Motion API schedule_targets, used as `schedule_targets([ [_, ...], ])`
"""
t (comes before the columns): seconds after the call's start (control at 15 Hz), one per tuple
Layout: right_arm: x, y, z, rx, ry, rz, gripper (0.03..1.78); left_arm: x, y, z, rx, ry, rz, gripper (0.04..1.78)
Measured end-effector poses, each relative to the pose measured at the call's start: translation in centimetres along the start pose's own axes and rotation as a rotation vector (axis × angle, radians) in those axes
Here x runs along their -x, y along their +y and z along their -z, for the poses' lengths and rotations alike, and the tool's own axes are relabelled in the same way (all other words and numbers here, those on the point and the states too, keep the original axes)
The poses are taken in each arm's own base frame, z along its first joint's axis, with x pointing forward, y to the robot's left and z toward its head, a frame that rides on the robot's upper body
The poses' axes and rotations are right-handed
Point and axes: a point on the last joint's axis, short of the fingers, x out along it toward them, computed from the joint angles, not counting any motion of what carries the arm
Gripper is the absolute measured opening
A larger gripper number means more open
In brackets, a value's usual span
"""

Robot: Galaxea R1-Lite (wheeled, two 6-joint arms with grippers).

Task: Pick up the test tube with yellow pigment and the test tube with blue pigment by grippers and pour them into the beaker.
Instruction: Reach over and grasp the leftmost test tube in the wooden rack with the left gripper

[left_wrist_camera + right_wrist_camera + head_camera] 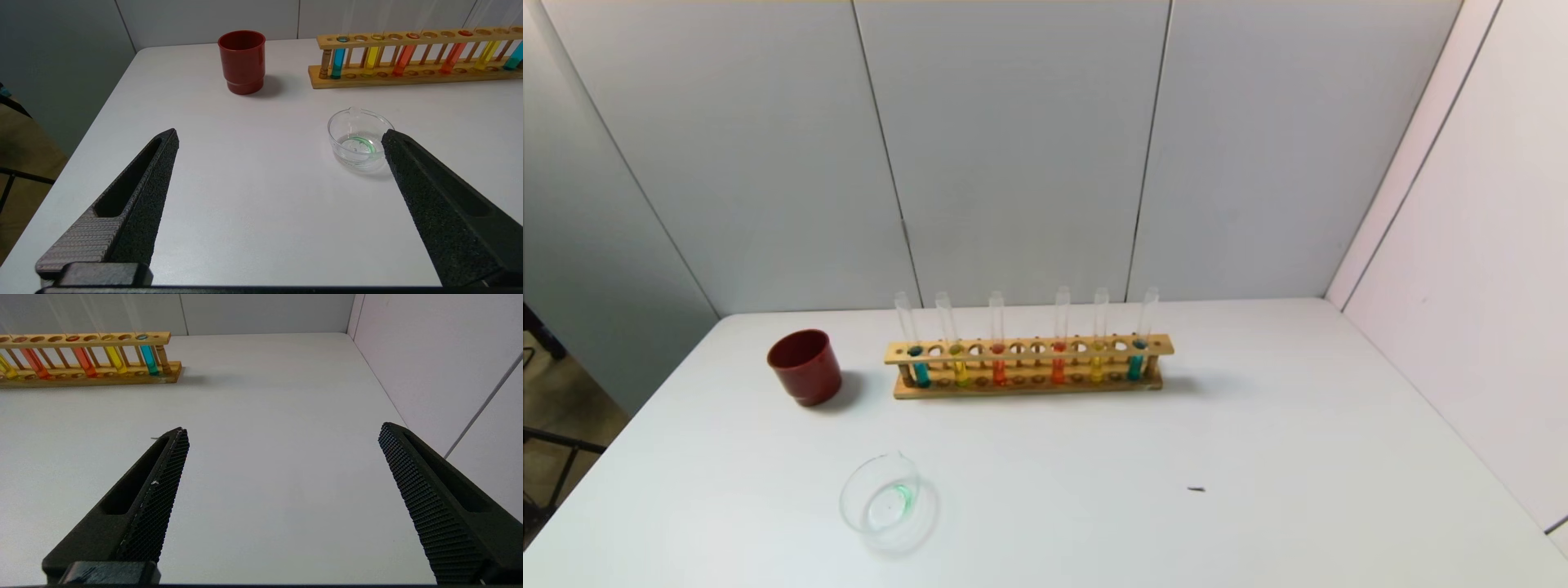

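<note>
Nothing is picked up yet. Both tubes wait in the wooden rack (1029, 367), so all the lifting and pouring is left.

The left tool (280, 136) is spread wide and holds nothing. The beaker (359, 139) sits on the counter (253, 196) just ahead of it, near one finger. It has a little greenish ring at the bottom. Farther ahead stand the test tube with blue pigment (338, 61) and the test tube with yellow pigment (371, 60).

The right tool (282, 430) is spread wide and bare too, with the rack's other end well ahead of it.

The head view shows neither arm. The clear tube tops are hard to make out.
</note>
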Motion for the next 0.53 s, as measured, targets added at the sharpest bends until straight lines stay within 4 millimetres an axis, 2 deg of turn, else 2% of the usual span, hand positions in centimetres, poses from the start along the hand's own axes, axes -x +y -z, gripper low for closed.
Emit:
schedule_targets([
  [0.53,0.0,0.0,0.0,0.0,0.0,0.0,1.7,0.0,0.0,0.0,0.0,0.0,0.0,1.75],
])
